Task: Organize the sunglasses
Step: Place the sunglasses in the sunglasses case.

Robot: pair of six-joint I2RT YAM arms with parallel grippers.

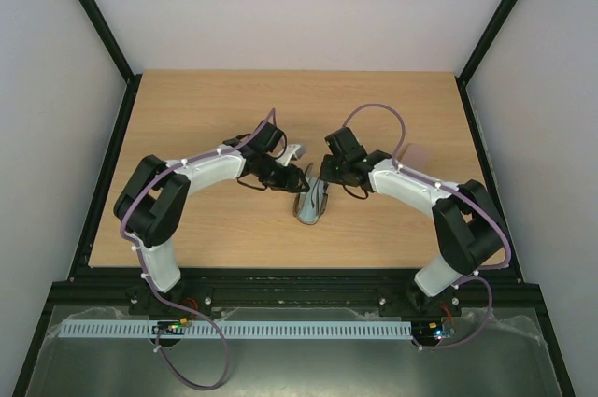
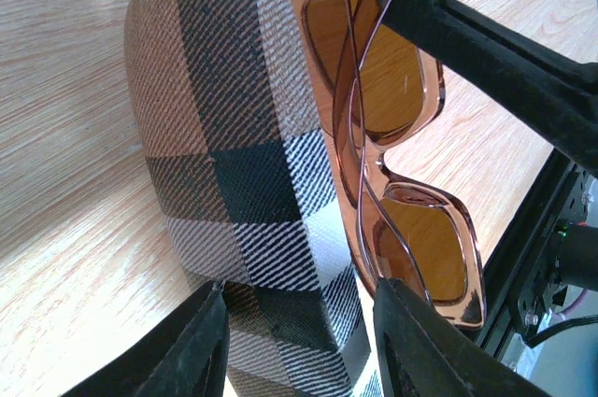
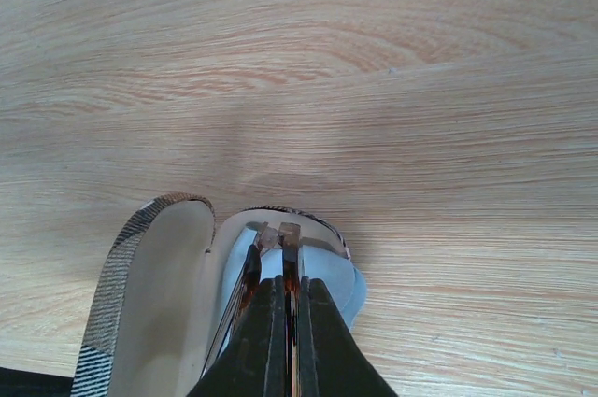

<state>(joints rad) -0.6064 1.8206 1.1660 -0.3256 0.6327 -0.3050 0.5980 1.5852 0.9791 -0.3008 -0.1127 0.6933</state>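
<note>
Both arms [image 1: 215, 168] fold inward and meet at mid-table, so the centre is blocked. The left gripper [image 2: 301, 287] straddles and clamps the plaid case [image 2: 234, 135], and the right gripper [image 3: 290, 280] pinches the reddish-brown sunglasses [image 2: 392, 89] at the case's mouth, leaving no gap between them. The raised lid [image 3: 140, 304] walls the glasses on one side. A small pale camera mount sits just beyond the left gripper. The far half of the table [image 1: 187, 107] gives room to pass, but the elbows block both side margins. Black frame posts [image 1: 93, 14] and grey walls [image 1: 37, 135] bound it.
</note>
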